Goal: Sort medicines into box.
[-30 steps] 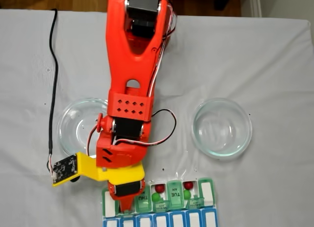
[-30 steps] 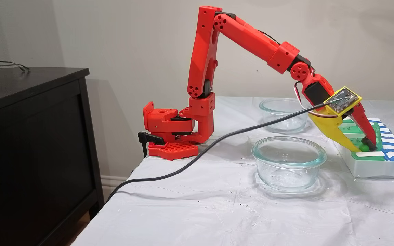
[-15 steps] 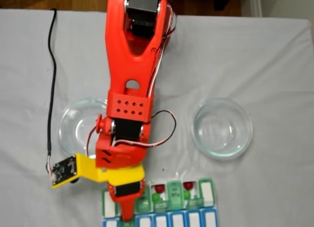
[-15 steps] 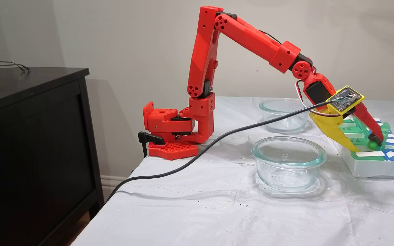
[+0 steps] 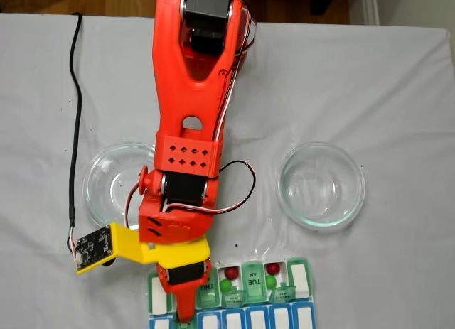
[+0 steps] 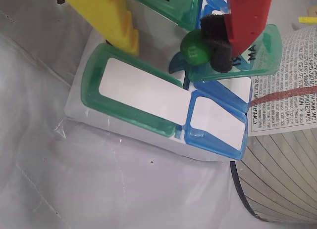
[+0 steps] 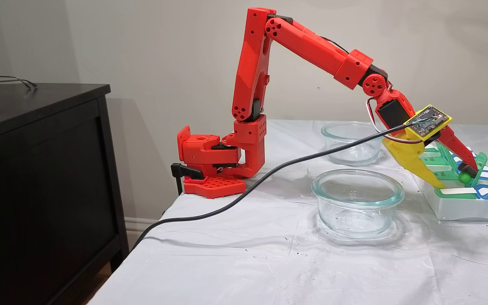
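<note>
Low in the overhead fixed view, my end effector [image 5: 183, 316] reaches over the pill organizer [image 5: 302, 279]. Its jaws look spread, and a glossy green ball [image 6: 196, 45] sits against the black-padded red finger [image 6: 246, 16]; I can't tell if it's gripped. Two red balls and two green balls already fill compartments. Both smooth glass bowls [image 5: 321, 185] look empty, so I judge we're nearly done.
</note>
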{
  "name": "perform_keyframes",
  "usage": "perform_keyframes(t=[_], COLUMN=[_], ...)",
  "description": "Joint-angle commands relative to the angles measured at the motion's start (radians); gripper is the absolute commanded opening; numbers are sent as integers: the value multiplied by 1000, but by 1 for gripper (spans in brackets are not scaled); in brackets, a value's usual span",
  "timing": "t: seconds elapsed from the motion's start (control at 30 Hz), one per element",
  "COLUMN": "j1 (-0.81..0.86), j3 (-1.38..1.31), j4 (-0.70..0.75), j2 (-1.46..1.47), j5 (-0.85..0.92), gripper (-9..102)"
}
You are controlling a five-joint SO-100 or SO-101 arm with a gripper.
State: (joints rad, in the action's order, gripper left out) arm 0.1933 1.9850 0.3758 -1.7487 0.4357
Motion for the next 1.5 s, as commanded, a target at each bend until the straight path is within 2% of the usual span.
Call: perform_keyframes(t=[0.0, 0.3, 0.4, 0.43, 0.73, 0.97, 1.03, 1.13, 1.47], j1=[38, 41, 44, 46, 54, 66, 71, 77, 54], j3=[-44, -21, -25, -29, -44, -38, -32, -21, 60], j4=[5, 20, 28, 31, 57, 64, 72, 97, 137], j2=[-106, -147, -147, -144, -149, -213, -252, -313, -482], j5=[14, 38, 15, 6, 2, 49, 75, 84, 80], gripper=[25, 5, 24, 27, 36, 26, 14, 7, 9])
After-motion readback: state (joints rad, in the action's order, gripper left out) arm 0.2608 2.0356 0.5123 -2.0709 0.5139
